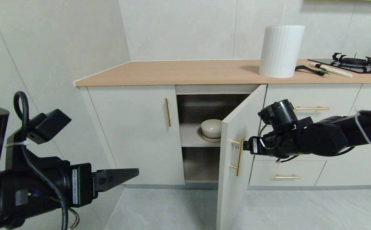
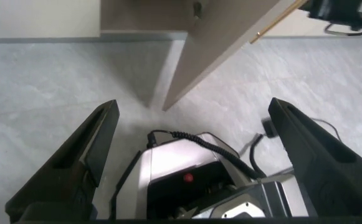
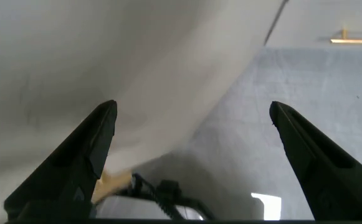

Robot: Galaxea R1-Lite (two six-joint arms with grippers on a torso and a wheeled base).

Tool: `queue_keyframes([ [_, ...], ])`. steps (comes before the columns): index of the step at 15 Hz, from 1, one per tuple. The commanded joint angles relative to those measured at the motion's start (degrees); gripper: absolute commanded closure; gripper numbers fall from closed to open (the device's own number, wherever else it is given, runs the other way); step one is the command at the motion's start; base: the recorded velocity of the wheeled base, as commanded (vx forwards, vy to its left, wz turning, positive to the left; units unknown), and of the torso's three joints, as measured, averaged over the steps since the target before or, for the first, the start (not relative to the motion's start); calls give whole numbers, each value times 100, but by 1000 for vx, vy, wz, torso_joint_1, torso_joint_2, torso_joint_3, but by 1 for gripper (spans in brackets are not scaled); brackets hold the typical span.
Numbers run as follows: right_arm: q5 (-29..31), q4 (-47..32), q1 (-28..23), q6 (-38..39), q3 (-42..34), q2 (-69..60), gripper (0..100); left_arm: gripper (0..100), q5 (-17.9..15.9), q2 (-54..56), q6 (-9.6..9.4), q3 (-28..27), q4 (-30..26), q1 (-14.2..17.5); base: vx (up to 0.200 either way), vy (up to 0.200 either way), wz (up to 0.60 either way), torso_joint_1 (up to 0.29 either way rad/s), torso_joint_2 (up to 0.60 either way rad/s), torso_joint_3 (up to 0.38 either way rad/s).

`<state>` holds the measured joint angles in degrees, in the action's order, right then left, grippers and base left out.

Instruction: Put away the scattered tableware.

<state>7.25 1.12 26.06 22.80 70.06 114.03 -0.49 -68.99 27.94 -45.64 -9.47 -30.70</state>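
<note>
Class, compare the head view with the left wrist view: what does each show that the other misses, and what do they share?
Head view adds: the bowl on the cabinet shelf and the white ribbed canister on the counter. Left wrist view adds: the wide gap between the left gripper fingers. Shared: the left gripper and the open cabinet door.

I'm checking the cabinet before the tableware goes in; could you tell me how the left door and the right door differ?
The left door is shut; the right door stands swung open, showing a bowl on the shelf. The right gripper is at the right door's handle, open; no gripper is by the left door's handle. Both are pale, with vertical gold bar handles.
</note>
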Motion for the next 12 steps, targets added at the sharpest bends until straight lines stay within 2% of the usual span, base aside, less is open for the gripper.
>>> queue_keyframes([
  [1,4,2,4,-3,280,392,0,0,5,8,1,-6,-2,2,0,0,0,0,0,0],
  [4,4,46,30,32,526,664,0,0,40,-62,1,-6,-2,11,0,0,0,0,0,0],
  [9,39,617,39,67,579,1016,0,0,5,-185,-8,11,-2,2,0,0,0,0,0,0],
  [12,39,837,39,199,588,1095,0,0,-4,-177,-96,29,-28,2,0,0,0,0,0,0],
])
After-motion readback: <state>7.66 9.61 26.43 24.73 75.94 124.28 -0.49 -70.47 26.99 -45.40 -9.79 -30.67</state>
